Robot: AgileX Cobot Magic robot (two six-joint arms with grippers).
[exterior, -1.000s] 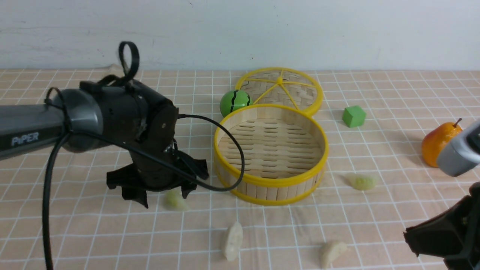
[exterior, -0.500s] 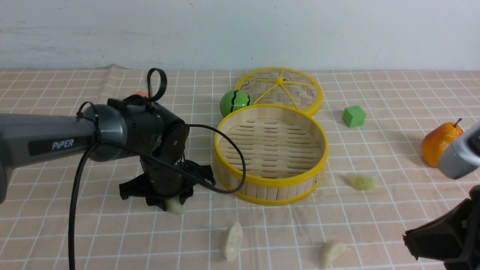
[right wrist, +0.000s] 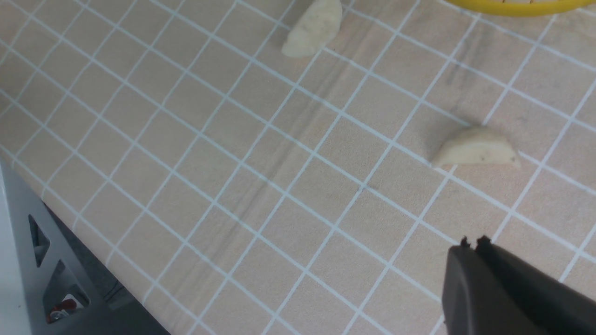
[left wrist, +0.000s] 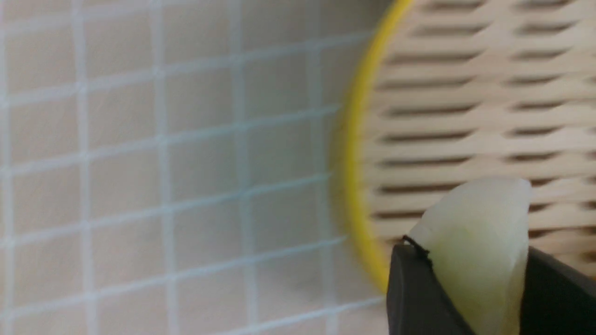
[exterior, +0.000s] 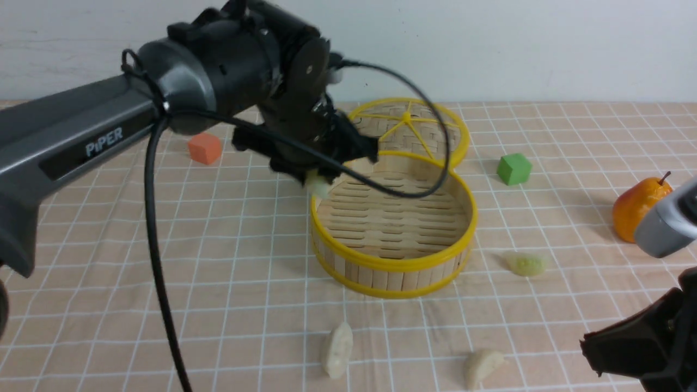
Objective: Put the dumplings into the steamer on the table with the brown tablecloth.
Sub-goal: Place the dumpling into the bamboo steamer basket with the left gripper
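Pinching a pale green dumpling (exterior: 318, 188) across its plump middle, the left gripper (exterior: 315, 179) hangs above the ten-o'clock rim of the steamer (exterior: 392, 265); the dumpling seems light, smooth, probably slippery. The right gripper (right wrist: 472, 242) is pressed together, empty.

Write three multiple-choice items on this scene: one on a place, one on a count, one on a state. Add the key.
1. Where is the held dumpling?
A) on the tablecloth
B) on the steamer's floor
C) in the air at the steamer's left rim

2. How many dumplings lie on the tablecloth?
A) two
B) three
C) four

3. What is the left gripper doing?
A) shut on the held dumpling
B) open and empty
C) out of view

Key:
1 C: it hangs clear of the cloth, by the yellow rim.
2 B: a cream dumpling, a second cream dumpling and a green dumpling lie there.
3 A: the left wrist view shows its jaws pressed against both sides.
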